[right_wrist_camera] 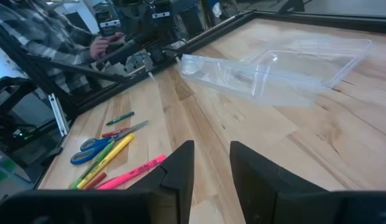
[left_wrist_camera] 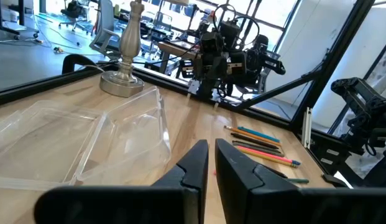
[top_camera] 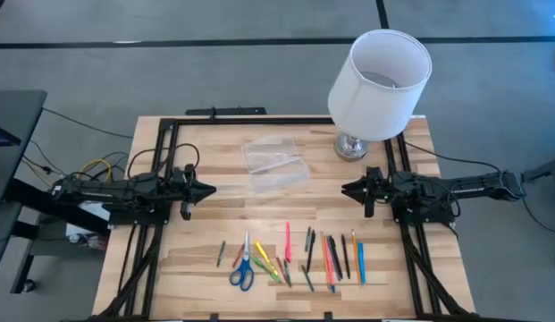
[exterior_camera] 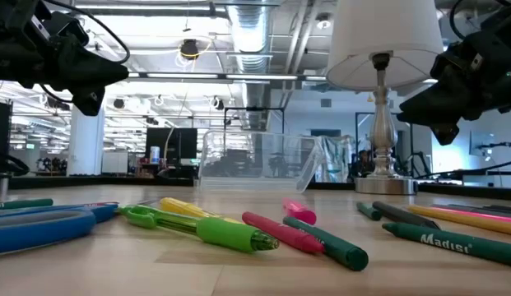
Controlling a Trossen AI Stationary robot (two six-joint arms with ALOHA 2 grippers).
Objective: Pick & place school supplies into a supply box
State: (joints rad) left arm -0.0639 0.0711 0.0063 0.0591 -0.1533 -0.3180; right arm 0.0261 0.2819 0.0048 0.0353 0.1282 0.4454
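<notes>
Supply box [top_camera: 275,164]: clear plastic case lying open at mid-table toward the far edge, lid folded out flat beside it; empty as far as can be seen.
School supplies [top_camera: 295,258]: pens, pencils and markers in a loose row along the near edge, well apart from the box; none yet moved.
Scissors [top_camera: 242,271]: blue-handled, at the left end of the row, beside a green pen.
Left gripper [top_camera: 206,189]: raised above the table's left side, jaws nearly together, holding nothing.
Right gripper [top_camera: 348,189]: raised opposite it, jaws a little apart, empty.
Lamp [top_camera: 378,82]: white shade on a chrome base, far right corner, near the box.
Risks: neighbouring pens overlap, so a grasp may drag two; thin round barrels may roll; the light box may slide if nudged; the right arm's reach toward the box passes near the lamp.
</notes>
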